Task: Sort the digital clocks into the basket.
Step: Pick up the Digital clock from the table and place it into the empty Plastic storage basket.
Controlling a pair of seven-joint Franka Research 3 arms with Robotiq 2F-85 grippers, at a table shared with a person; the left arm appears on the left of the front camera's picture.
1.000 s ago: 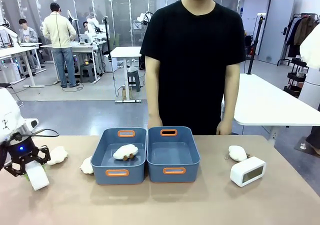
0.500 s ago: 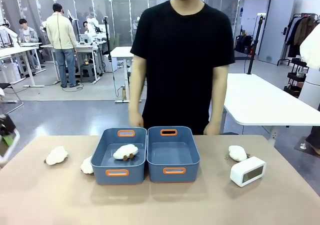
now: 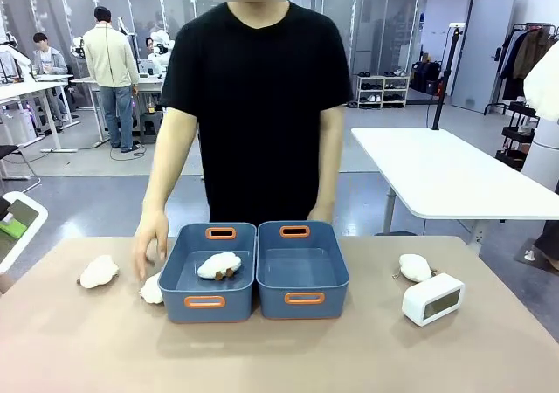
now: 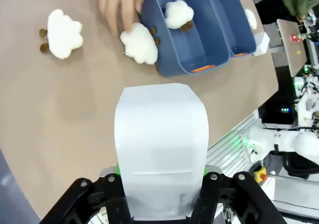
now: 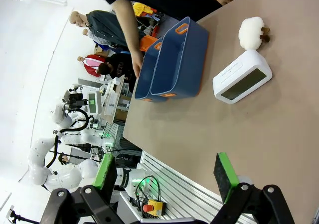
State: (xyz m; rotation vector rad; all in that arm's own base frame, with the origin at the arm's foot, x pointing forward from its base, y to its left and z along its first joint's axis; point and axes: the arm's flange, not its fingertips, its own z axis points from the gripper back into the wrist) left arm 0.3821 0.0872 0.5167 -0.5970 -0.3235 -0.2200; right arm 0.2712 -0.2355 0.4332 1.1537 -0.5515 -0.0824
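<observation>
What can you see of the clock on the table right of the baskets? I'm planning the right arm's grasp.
The digital clock is a small white block with rounded corners, plastic by its look, with a dark grey display face, no digits readable. It rests on a long side on the table, face toward the robot's side, right of the right basket and apart from it. A white plush toy lies just behind it; whether they touch is unclear. Nothing grips it.

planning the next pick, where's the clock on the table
Front view, right side: the clock sits right of the empty basket, near a plush toy.
</observation>
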